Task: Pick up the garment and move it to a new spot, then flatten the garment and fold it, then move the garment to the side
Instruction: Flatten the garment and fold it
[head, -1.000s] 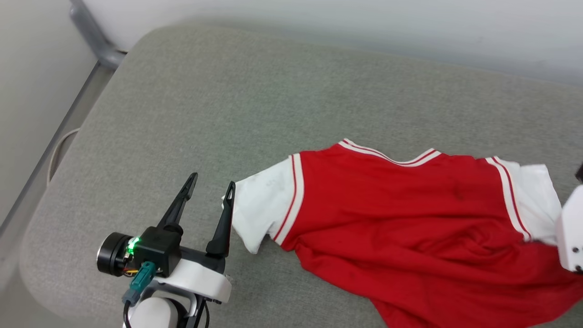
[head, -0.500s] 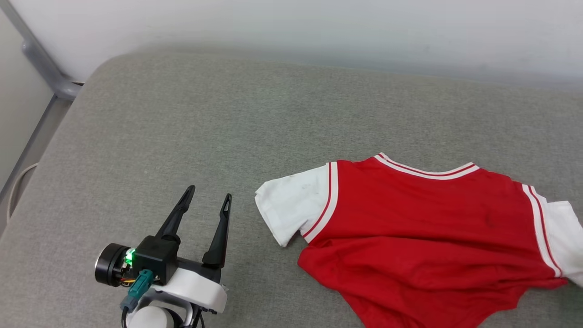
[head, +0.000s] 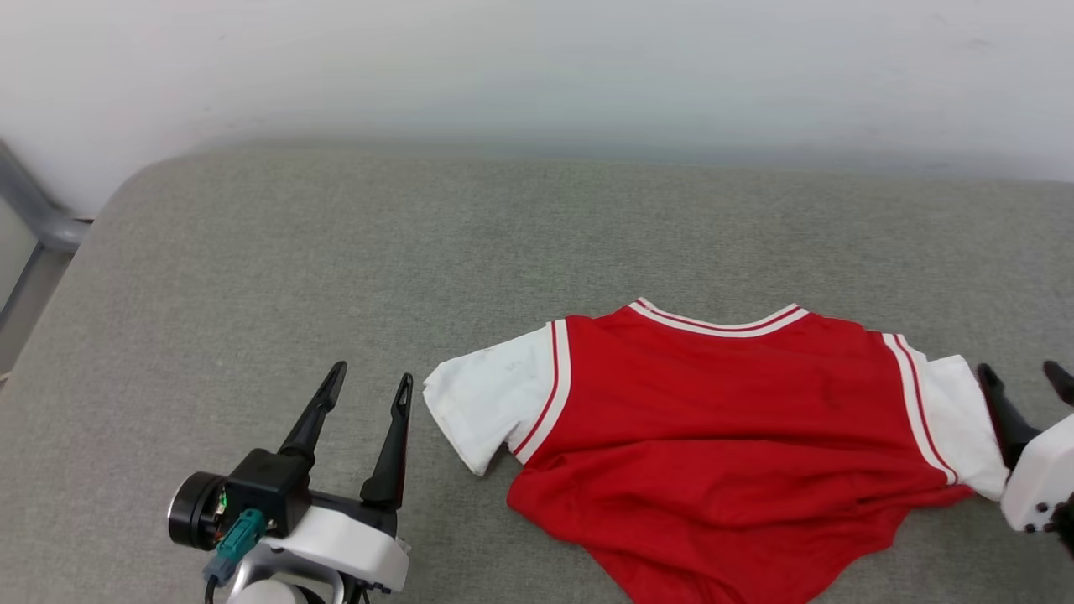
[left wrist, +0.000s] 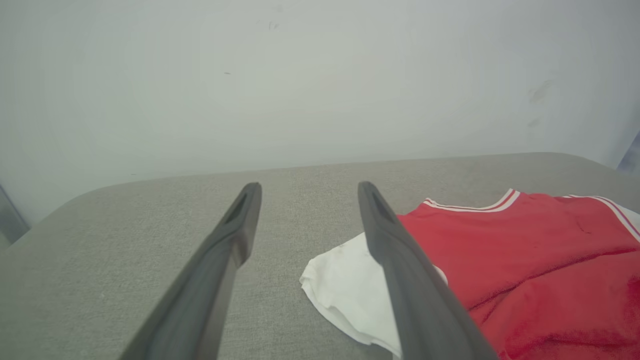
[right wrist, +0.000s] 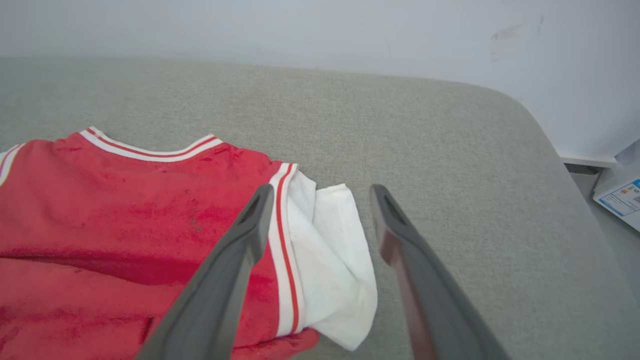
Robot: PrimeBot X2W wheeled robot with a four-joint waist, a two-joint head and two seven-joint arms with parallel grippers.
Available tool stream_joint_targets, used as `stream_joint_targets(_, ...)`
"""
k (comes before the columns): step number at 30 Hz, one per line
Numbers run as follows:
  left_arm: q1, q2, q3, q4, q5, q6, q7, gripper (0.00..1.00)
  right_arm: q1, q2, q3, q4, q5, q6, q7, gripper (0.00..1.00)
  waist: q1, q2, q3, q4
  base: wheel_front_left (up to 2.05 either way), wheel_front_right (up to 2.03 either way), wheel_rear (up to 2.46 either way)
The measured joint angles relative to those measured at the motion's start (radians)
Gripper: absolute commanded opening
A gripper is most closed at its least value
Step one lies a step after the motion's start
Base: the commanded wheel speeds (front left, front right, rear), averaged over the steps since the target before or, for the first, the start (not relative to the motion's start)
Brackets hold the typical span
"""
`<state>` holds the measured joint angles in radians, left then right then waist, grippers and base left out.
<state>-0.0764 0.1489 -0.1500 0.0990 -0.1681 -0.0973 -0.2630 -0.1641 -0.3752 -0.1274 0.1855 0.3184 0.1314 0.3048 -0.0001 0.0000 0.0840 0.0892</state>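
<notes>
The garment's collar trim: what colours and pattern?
The collar trim is white with a thin red stripe; right wrist view shows it best.

Garment (head: pixel 713 403), beside left gripper (head: pixel 372 373): soft matt cloth, lightly creased.
Pad (head: pixel 336 252) under it: grey woven fabric, coarse, matt.
Fingers (left wrist: pixel 220 260): dark plastic, smooth, matt.
Shell (head: pixel 344 541) behind them: glossy white plastic.
Wall (head: pixel 537 67) ahead: smooth, matt.

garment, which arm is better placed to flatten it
probably right: the right pincer is open right at the garment's white sleeve, while the left pincer, also open, stands apart from the other sleeve
</notes>
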Motion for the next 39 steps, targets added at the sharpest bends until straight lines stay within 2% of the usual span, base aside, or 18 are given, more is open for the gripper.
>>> stream_joint_targets(3, 0.016, -0.004, 0.002, 0.005, -0.021, -0.005, 0.0, 1.0, 0.039, 0.075, -0.014, -0.047, 0.025, 0.0, -0.108, 1.0, 0.0, 0.0, -0.01, -0.019, 0.0, 0.0, 0.0)
stream_joint_targets(8, 0.032, -0.005, -0.004, 0.033, -0.058, -0.013, 0.005, 1.0, 0.107, 0.166, -0.028, -0.136, -0.018, 0.0, -0.267, 1.0, 0.0, 0.0, -0.013, -0.043, 0.0, 0.0, 0.0)
stream_joint_targets(10, 0.032, 0.001, -0.006, 0.041, -0.068, -0.015, 0.017, 1.0, 0.125, 0.189, -0.033, -0.156, -0.061, 0.0, -0.307, 1.0, 0.0, 0.0, -0.007, -0.051, 0.0, 0.0, 0.0)
stream_joint_targets(14, 0.024, 0.017, -0.011, 0.05, -0.082, -0.017, 0.075, 1.0, 0.128, 0.228, -0.037, -0.182, -0.069, 0.0, -0.34, 1.0, 0.0, 0.0, 0.012, -0.066, 0.0, 0.0, 0.0)
stream_joint_targets(20, -0.058, 0.058, -0.01, 0.049, -0.107, -0.015, 0.276, 1.0, 0.121, 0.232, -0.055, -0.208, -0.081, 0.0, -0.341, 1.0, 0.0, 0.0, 0.05, -0.089, 0.0, 0.0, 0.0)
stream_joint_targets(23, -0.099, 0.071, -0.008, 0.051, -0.116, 0.002, 0.398, 1.0, 0.111, 0.242, -0.081, -0.207, -0.104, -0.001, -0.342, 1.0, 0.0001, 0.0, 0.073, -0.101, 0.0, 0.0, 0.0)
stream_joint_targets(33, -0.216, 0.137, -0.02, 0.058, -0.111, 0.043, 0.762, 1.0, 0.095, 0.258, -0.074, -0.231, -0.125, 0.0, -0.344, 1.0, 0.0001, 0.0, 0.162, -0.126, 0.0, 0.0, 0.0)
stream_joint_targets(39, -0.263, 0.161, -0.026, 0.064, -0.123, 0.039, 0.859, 1.0, 0.078, 0.258, -0.07, -0.254, -0.134, 0.0, -0.339, 1.0, 0.0001, 0.0, 0.216, -0.135, 0.0, 0.0, 0.0)
